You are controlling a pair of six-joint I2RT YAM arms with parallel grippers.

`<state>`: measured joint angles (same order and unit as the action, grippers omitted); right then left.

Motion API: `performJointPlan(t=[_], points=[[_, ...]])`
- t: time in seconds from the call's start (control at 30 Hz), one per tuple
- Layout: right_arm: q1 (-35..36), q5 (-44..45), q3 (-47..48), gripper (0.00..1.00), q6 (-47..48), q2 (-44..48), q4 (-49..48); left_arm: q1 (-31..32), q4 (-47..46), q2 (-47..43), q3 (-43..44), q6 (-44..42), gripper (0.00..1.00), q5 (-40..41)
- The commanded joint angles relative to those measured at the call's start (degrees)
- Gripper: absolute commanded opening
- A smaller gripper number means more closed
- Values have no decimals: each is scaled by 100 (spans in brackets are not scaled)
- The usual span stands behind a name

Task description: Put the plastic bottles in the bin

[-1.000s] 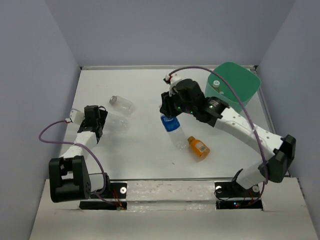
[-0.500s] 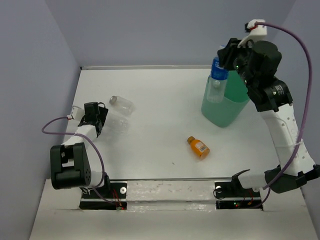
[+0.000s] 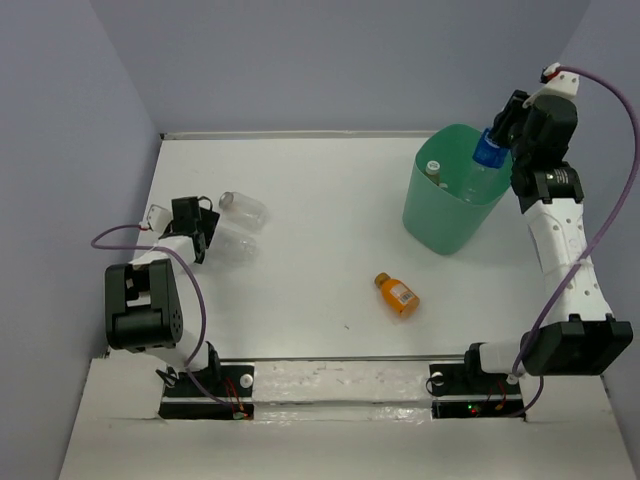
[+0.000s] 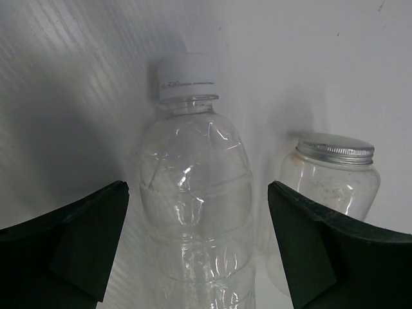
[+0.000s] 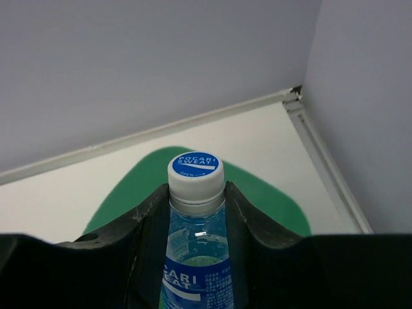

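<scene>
My right gripper (image 3: 498, 140) is shut on the neck of the blue-labelled plastic bottle (image 3: 482, 168), which hangs cap-up over the mouth of the mint-green bin (image 3: 438, 222). In the right wrist view the bottle (image 5: 196, 257) sits between my right gripper's (image 5: 196, 196) fingers, with the bin (image 5: 264, 196) below. A white-capped bottle (image 3: 433, 168) stands inside the bin. My left gripper (image 3: 203, 226) is open at the table's left. A clear white-capped bottle (image 4: 193, 193) lies between the fingers of my left gripper (image 4: 196, 244), apart from both. A stubby orange bottle (image 3: 397, 294) lies mid-table.
A second clear container with a silver lid (image 4: 331, 177) lies just right of the clear bottle, also visible from above (image 3: 243, 208). The enclosure walls stand close behind the bin, at the table's far right corner (image 5: 296, 93).
My right arm has lifted the blue-labelled bottle from the table's middle and swung it right, over the bin. The left arm has shifted only slightly by the clear bottles.
</scene>
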<state>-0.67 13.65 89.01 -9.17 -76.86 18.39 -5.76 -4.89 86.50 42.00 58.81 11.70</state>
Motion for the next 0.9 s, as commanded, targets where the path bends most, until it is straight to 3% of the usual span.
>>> performJointPlan(t=[0.0, 0.07, 0.13, 0.27, 0.47, 0.6, 0.67, 0.7, 0.8, 0.87], points=[[23, -538, -393, 62, -225, 259, -828, -39, -91, 235, 256, -62, 99, -89], [23, -652, -376, 77, -234, 277, -698, -39, -127, 323, 282, -62, 99, -124], [23, -967, -376, 83, -261, 382, -469, -48, -162, 446, 309, -54, 99, -151], [153, -2092, -455, 85, -393, 690, -371, -39, -267, 526, 291, -54, 99, -125], [1796, -3191, -253, 85, -68, 138, -240, -39, -408, 500, 63, 26, 89, 16], [2902, -3431, 360, 86, 248, -1002, -64, -39, -469, 439, -156, 69, 75, 68], [3193, -3439, 650, 86, 440, -1424, 102, -39, -496, 360, -253, 52, 68, 130], [3317, -3430, 974, 86, 608, -1637, 173, -39, -505, 307, -323, 17, 57, 200], [3573, -3299, 1425, 86, 662, -2428, 375, -48, -409, 52, -403, -44, 44, 349], [3661, -3377, 1680, 86, 539, -2816, 358, -39, -347, -194, -534, -45, 41, 394]])
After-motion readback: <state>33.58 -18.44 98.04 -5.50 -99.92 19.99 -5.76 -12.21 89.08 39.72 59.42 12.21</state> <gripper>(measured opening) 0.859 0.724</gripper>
